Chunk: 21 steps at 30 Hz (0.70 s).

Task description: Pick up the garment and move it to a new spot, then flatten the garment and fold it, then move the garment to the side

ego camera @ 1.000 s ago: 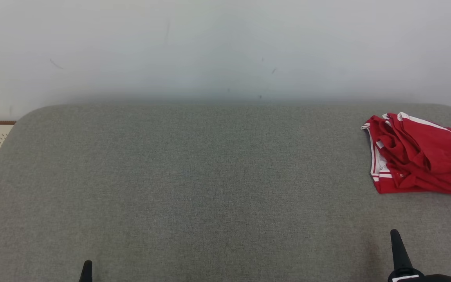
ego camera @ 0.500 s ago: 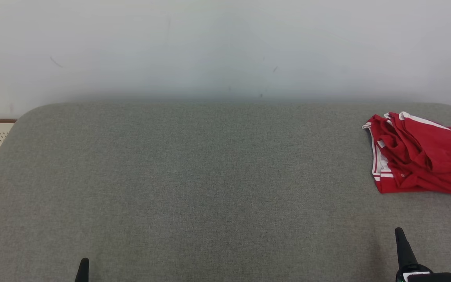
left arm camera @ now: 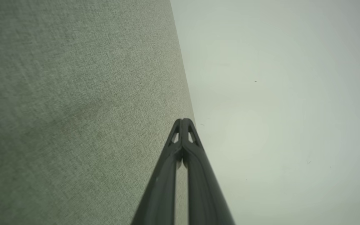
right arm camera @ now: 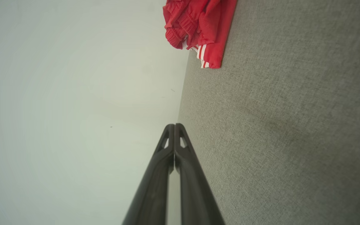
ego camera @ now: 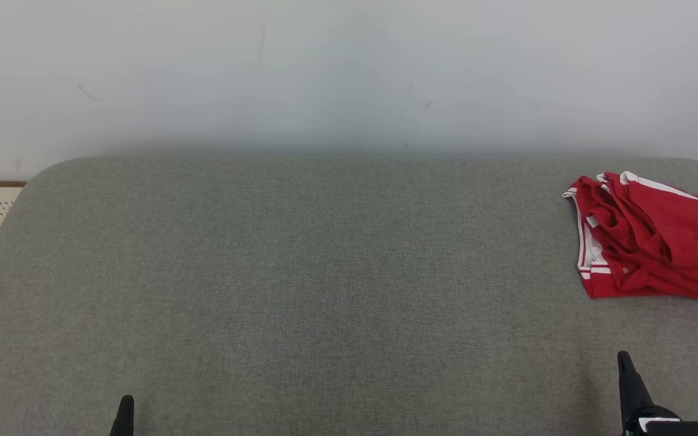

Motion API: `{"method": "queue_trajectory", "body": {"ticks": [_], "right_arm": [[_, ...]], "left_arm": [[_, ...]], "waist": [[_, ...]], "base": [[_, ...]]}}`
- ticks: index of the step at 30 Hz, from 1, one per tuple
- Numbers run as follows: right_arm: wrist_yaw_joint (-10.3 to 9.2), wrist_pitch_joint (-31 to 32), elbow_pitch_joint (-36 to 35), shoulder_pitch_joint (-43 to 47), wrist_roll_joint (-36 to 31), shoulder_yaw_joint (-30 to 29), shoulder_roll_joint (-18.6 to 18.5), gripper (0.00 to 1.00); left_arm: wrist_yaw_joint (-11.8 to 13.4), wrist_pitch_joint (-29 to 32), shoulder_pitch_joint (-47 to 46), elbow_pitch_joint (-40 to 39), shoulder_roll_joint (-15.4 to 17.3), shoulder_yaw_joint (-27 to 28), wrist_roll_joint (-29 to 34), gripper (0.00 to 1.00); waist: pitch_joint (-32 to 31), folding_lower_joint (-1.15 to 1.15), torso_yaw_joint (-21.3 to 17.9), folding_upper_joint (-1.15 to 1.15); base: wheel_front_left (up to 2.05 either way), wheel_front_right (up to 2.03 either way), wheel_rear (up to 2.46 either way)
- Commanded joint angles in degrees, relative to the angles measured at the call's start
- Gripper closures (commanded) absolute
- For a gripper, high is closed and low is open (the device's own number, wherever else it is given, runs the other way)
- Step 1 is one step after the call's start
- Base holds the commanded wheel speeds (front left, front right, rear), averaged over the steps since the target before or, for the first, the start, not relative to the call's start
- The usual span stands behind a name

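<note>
Lying rumpled at the cushion's (ego camera: 325, 272) right edge, the garment (ego camera: 649, 239) is resting unheld, left gripper (left arm camera: 183, 120) and right gripper (right arm camera: 174, 125) hanging back, fingers pressed together, empty.

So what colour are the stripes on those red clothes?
White. The stripes run along an edge of the red garment; the head view shows them best.

My worktop (ego camera: 325, 272) is covered in grey woven cloth, matt, with a fine rough weave. The garment (ego camera: 652, 242) is soft red cloth, matt and creased, with white striped trim. My left gripper (left arm camera: 183, 120) and right gripper (right arm camera: 174, 125) look like dark, smooth plastic with a dull sheen. The wall (ego camera: 349, 72) is smooth, matt and lightly scuffed.
</note>
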Motion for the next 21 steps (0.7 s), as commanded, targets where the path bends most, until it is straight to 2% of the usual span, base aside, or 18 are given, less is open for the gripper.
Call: {"method": "queue_trajectory", "body": {"ticks": [1, 21], "right_arm": [[0.02, 0.35, -0.19, -0.81, 1.26, -0.25, -0.35, 1.00], [0.02, 2.12, 1.00, -1.67, 10.14, -2.01, -0.11, 1.00]], "left_arm": [[-0.48, 0.27, -0.44, 0.03, 0.01, 0.38, -1.17, 1.00], [-2.11, 2.68, -1.27, 1.53, -0.85, 2.23, -9.15, 1.00]], "waist": [[0.03, 0.00, 0.02, 0.00], [0.43, 0.00, 0.25, 0.00]], "base": [[0.00, 0.00, 0.00], [0.00, 0.00, 0.00]]}}
